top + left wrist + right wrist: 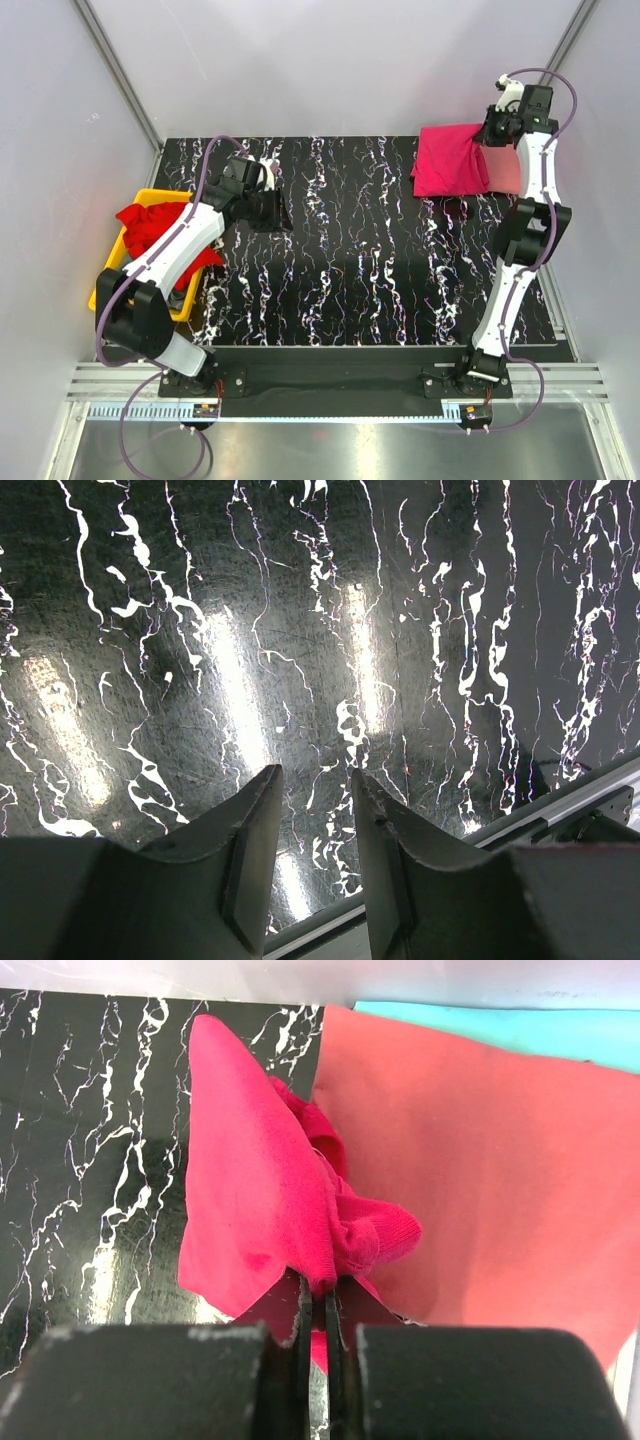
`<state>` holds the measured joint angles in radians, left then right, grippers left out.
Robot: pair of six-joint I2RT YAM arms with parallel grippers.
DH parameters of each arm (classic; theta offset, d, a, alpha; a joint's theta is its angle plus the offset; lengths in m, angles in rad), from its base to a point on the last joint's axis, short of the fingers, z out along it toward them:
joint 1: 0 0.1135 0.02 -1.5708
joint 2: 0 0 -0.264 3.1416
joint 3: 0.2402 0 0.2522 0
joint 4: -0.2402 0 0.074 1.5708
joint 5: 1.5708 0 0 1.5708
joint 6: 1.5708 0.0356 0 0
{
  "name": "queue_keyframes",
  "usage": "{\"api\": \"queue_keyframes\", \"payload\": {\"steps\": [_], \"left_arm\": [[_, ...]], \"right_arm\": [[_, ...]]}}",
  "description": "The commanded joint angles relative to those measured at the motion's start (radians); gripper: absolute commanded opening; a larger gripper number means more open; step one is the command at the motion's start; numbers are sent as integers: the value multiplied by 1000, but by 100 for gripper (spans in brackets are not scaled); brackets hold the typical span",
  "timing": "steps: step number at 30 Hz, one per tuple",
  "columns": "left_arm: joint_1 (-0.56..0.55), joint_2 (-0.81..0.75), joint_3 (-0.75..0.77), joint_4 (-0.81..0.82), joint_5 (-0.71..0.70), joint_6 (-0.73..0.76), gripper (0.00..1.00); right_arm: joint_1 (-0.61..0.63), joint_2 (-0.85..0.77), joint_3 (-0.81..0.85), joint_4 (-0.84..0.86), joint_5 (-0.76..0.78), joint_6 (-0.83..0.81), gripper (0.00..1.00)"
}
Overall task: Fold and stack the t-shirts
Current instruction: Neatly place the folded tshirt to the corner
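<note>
A folded magenta t-shirt [450, 160] is held up by my right gripper at the table's far right, partly over a flat salmon pink t-shirt [506, 176]. My right gripper [491, 131] is at the magenta shirt's far right edge. The right wrist view shows this gripper [320, 1285] shut on a fold of the magenta t-shirt [250, 1190], with the salmon t-shirt [480, 1180] spread to its right. A red t-shirt [150, 225] is heaped in the yellow bin [108, 272] at the left. My left gripper [272, 212] hangs over the bare table just right of the bin. Its jaws [315, 775] are open with nothing between them.
The black marbled table [350, 260] runs between the two arms. In the left wrist view its metal edge [560, 800] crosses the lower right. A bit of grey cloth [182, 296] shows in the bin under my left arm. White walls close in at the back and sides.
</note>
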<state>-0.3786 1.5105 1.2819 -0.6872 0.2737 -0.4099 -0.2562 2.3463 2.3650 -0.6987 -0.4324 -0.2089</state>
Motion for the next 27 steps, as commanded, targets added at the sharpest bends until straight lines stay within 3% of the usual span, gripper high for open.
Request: {"api": "queue_keyframes", "payload": {"steps": [1,5,17,24,27], "left_arm": [[-3,-9,-1,23,22,16,39],[-3,-9,-1,25,22,16,39],[-3,-15,-3,25,28,14,39],[-3,-15,-3,28,33,14,39],[-3,-16,-4,28,33,14,39]], "right_arm": [[-8,-145,-13,82,23,-1,0],[-11,-182,-59,119,24,6,0],[-35,-128,42,38,52,-9,0],[-37,-183,-12,87,-18,-4,0],[-37,-159,42,52,-15,-24,0]]}}
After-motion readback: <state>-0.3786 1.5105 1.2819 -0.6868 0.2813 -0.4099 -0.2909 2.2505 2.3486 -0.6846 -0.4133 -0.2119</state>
